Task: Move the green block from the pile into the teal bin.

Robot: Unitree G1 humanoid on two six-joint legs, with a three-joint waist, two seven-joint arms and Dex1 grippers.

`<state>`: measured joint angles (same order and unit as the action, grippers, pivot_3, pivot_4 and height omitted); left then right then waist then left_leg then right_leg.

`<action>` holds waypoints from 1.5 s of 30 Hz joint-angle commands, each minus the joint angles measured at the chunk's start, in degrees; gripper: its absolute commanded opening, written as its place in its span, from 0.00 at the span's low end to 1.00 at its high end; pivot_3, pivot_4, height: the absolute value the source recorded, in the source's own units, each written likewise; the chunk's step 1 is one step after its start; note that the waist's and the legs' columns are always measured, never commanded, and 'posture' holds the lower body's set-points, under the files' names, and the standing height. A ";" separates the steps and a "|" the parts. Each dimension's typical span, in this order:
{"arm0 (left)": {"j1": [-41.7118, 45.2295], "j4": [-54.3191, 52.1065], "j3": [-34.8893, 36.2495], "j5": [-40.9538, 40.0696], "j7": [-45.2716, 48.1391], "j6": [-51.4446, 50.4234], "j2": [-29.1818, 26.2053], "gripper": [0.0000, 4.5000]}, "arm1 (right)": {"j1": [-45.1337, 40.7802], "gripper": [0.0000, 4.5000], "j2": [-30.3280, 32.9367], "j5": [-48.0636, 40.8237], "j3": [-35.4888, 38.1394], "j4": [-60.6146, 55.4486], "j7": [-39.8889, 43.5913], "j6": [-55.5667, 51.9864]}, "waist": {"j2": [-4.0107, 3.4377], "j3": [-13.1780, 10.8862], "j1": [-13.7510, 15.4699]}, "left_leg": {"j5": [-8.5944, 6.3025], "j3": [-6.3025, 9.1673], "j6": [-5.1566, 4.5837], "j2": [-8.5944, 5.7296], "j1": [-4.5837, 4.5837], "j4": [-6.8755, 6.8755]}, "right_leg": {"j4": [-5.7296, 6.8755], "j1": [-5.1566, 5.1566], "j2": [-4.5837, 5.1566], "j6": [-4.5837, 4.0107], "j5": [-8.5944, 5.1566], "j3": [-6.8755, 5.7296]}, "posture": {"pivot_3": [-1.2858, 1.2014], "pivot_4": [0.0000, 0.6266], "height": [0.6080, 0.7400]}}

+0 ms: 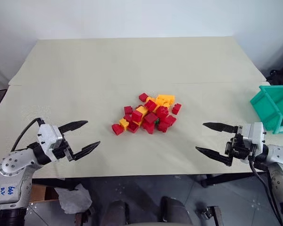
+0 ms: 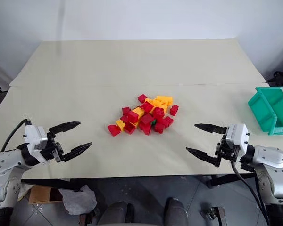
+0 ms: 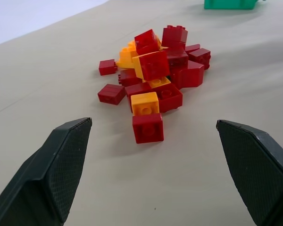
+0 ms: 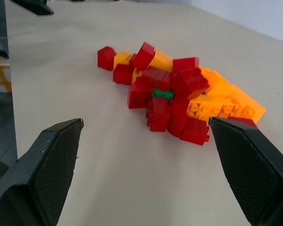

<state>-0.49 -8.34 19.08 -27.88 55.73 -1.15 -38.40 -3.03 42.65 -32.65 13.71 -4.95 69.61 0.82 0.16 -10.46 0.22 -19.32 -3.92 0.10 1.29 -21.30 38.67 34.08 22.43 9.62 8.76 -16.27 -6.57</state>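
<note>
With both claws, left (image 1: 82,136) and right (image 1: 208,138), wide open and empty near the table's (image 1: 85,75) front edge, reach your right claw into the mid-table pile (image 1: 148,114), nudging red bricks aside, since the green block (image 4: 162,94) sits half-buried, then carry it to the teal bin (image 1: 272,107) at the right edge.

Bright, even light falls on the table (image 1: 85,70), shadows are faint, and all views look sharp.

My black fingers (image 1: 80,138) frame a red and yellow-orange pile (image 1: 148,114) hiding one green block (image 4: 162,94), with a teal bin (image 1: 273,108) at right on the beige table (image 1: 132,61).
</note>
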 commanded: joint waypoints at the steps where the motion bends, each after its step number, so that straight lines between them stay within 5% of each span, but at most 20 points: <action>1: -0.74 -1.97 0.95 -0.13 -0.32 0.99 -0.28 1.00 | -1.45 0.99 -0.25 0.62 0.77 0.86 0.12 1.68 | 0.00 0.00 -0.08 | 0.00 -0.01 0.00 0.00 0.00 0.00 | 0.00 0.00 0.00 0.00 0.00 0.00 | 0.52 0.24 1.00; 6: 0.16 -2.67 1.82 -4.14 -1.10 -1.96 0.70 1.00 | -3.59 0.99 -1.50 -0.41 -2.52 -3.13 -2.77 -4.33 | 0.00 0.00 -0.15 | 0.00 0.00 0.01 0.01 0.01 -0.01 | 0.02 0.01 -0.01 0.00 0.00 0.00 | 0.52 0.24 1.00; 8: -0.35 -3.22 1.68 -5.37 0.93 -1.83 0.40 1.00 | -4.71 0.91 -2.08 -1.77 -5.02 -6.21 -3.52 -8.26 | 0.00 0.00 -0.28 | 0.00 0.01 0.02 0.05 0.01 0.00 | 0.05 0.02 -0.01 -0.01 0.00 0.00 | 0.52 0.24 1.00; 14: -6.48 -3.44 2.09 -4.56 6.69 0.66 -1.04 1.00 | -11.68 0.48 -4.00 1.14 -13.88 -8.70 -5.33 -15.01 | -0.01 0.00 -0.57 | -0.09 -0.05 0.11 0.16 0.03 0.02 | 0.05 0.07 -0.13 -0.02 0.01 0.00 | 0.52 0.24 1.00; 21: -10.32 -3.80 3.54 -4.80 3.03 1.44 2.27 1.00 | -22.64 0.00 -9.15 10.70 -24.75 -0.87 -6.13 -15.09 | -0.01 0.00 -0.27 | -0.20 -0.03 0.13 0.29 -0.04 0.23 | 0.07 0.08 -0.23 -0.12 -0.01 -0.06 | 0.52 0.24 1.00; 33: -11.89 -9.14 1.57 -4.00 -3.77 0.42 6.81 1.00 | -44.78 0.00 -21.40 22.80 -26.68 32.48 -11.00 -2.57 | -0.01 0.00 -0.83 | -0.26 -0.05 0.19 0.33 -0.04 0.33 | 0.38 0.18 -0.25 -0.13 0.00 -0.11 | 0.52 0.24 1.00; 40: -9.45 -9.01 -0.20 -4.03 -4.35 -0.31 6.54 1.00 | -54.68 0.00 -23.49 28.98 -25.43 55.23 -17.63 8.28 | -0.02 -0.01 -1.95 | -0.28 -0.01 0.22 0.35 -0.04 0.32 | 0.43 0.18 -0.26 -0.14 -0.01 -0.15 | 0.52 0.24 1.00; 45: -6.29 -7.76 -1.35 -3.87 -4.13 -0.75 6.07 1.00 | -58.12 0.00 -25.77 29.20 -23.49 60.92 -17.80 13.27 | -0.03 0.00 -2.25 | -0.28 -0.04 0.23 0.39 0.01 0.32 | 0.50 0.18 -0.28 -0.16 -0.02 -0.13 | 0.52 0.24 1.00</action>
<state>-7.26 -15.29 17.73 -31.60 51.46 -1.97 -31.70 -60.41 17.63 -3.40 -10.74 55.28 51.34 12.66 0.13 -10.46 -2.03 -19.61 -3.95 0.34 1.70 -21.29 38.99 34.58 22.61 9.33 8.60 -16.29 -6.71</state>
